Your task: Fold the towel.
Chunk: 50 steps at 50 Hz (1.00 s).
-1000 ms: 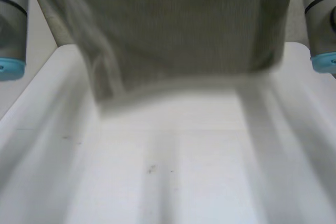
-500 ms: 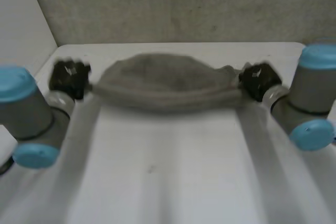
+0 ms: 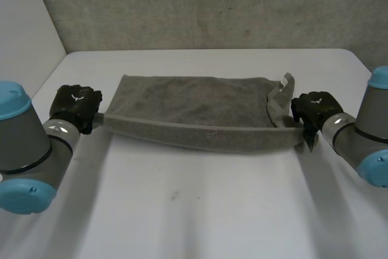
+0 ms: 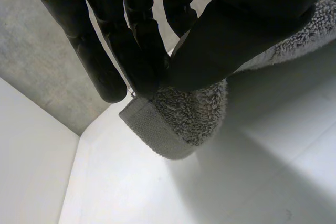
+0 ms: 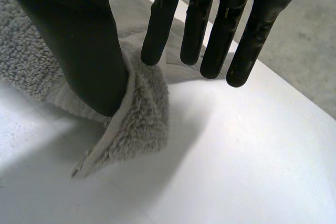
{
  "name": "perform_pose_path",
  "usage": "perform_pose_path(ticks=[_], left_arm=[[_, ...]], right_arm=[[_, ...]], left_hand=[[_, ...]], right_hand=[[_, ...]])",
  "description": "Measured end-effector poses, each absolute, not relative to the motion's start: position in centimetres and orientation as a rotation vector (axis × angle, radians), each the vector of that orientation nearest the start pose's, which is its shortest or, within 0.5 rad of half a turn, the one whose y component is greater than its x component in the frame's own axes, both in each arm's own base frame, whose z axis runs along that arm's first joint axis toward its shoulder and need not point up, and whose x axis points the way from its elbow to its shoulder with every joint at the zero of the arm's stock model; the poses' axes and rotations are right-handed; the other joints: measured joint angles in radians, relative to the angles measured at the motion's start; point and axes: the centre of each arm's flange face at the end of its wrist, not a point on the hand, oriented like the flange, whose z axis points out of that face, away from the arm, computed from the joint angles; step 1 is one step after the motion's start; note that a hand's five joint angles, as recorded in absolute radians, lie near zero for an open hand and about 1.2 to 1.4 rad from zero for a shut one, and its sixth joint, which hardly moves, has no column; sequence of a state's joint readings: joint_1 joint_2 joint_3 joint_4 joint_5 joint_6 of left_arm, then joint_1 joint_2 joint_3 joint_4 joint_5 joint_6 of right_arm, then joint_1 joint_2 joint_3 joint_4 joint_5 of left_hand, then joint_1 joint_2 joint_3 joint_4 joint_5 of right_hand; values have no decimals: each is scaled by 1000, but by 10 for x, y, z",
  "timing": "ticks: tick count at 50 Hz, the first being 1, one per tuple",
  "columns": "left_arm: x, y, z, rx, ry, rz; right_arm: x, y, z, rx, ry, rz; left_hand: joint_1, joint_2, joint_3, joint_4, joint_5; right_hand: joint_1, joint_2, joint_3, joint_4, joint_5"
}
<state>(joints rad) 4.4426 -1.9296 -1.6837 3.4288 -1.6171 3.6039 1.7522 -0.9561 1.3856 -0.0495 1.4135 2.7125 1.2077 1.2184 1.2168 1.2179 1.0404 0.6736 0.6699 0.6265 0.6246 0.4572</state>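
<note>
White table (image 3: 200,210): left hand (image 3: 76,104), right hand (image 3: 312,110) pinch opposite towel (image 3: 194,104) ends.

The white counter (image 3: 200,222) has rounded far corners and a smooth, matte top. A grey towel (image 3: 194,104) lies across its far half as a long band running from side to side, with the far part flat on the surface. The towel's near hemmed edge sags toward the middle, and both near corners are raised off the counter, each casting a shadow below. At the right end a flap with a small tag stands up. A small dark speck (image 3: 174,196) marks the bare near half.
</note>
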Motion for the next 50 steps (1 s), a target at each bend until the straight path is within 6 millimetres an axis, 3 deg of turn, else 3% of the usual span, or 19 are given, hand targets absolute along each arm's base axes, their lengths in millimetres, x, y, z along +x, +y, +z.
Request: perform_pose_path(ticks=[12,13,14,17,18,19,23,24,27,28,31,35,38,41,43,45,48,50], left_arm=[[-219,-294,184,803,2167,-1904],[-218,-294,184,803,2168,-1902],[-218,-293,184,803,2169,-1901],[-218,-293,183,803,2172,-1896],[-218,-293,183,803,2174,-1893],[-218,-293,183,803,2174,-1893],[-217,-290,188,800,2168,-1897],[-215,-286,199,794,2149,-1917],[-214,-282,216,782,2118,-1950],[-212,-278,235,767,2081,-1989],[-209,-270,268,737,2015,-2058],[-201,-250,339,661,1855,-2210],[-197,-239,368,632,1787,-2265],[-195,-234,382,630,1772,-2270],[-195,-236,381,648,1794,-2241],[-196,-240,375,673,1825,-2199],[-200,-258,348,746,1916,-2067],[-200,-258,348,746,1916,-2067]], right_arm=[[191,-360,137,-784,2524,-1711],[189,-359,135,-782,2531,-1705],[189,-359,135,-781,2534,-1703],[188,-359,135,-779,2538,-1701],[184,-359,142,-770,2543,-1715],[184,-359,142,-770,2543,-1715],[180,-358,162,-761,2527,-1768],[177,-355,188,-756,2487,-1847],[175,-351,214,-753,2439,-1930],[175,-345,243,-762,2378,-2025],[175,-334,280,-790,2295,-2143],[175,-302,351,-897,2125,-2347],[176,-284,379,-958,2079,-2389],[176,-274,389,-1018,2111,-2343],[178,-274,383,-1082,2174,-2259],[179,-276,376,-1130,2219,-2194],[184,-287,348,-1260,2331,-2019],[184,-287,348,-1260,2331,-2019]], left_hand=[[0,0,0,0,0],[0,0,0,0,0],[0,0,0,0,0],[0,0,0,0,0],[0,0,0,0,0],[0,0,0,0,0],[0,0,0,0,0],[0,0,0,0,0],[0,0,0,0,0],[0,0,0,0,0],[0,0,0,0,0],[0,0,0,0,0],[0,0,0,0,0],[0,0,0,0,0],[2,0,0,0,0],[3,0,0,0,0],[3,0,0,0,0],[3,0,0,0,0]], right_hand=[[25,17,73,63,55],[289,262,324,320,273],[399,389,440,437,382],[431,457,487,485,427],[452,663,711,712,531],[452,663,711,712,531],[450,665,724,729,531],[453,665,725,730,531],[453,665,725,730,531],[453,665,725,730,531],[453,665,725,730,531],[453,665,725,730,556],[454,665,725,734,570],[455,665,726,734,577],[460,665,730,734,582],[460,665,730,734,582],[463,665,730,734,582],[463,665,730,734,582]])
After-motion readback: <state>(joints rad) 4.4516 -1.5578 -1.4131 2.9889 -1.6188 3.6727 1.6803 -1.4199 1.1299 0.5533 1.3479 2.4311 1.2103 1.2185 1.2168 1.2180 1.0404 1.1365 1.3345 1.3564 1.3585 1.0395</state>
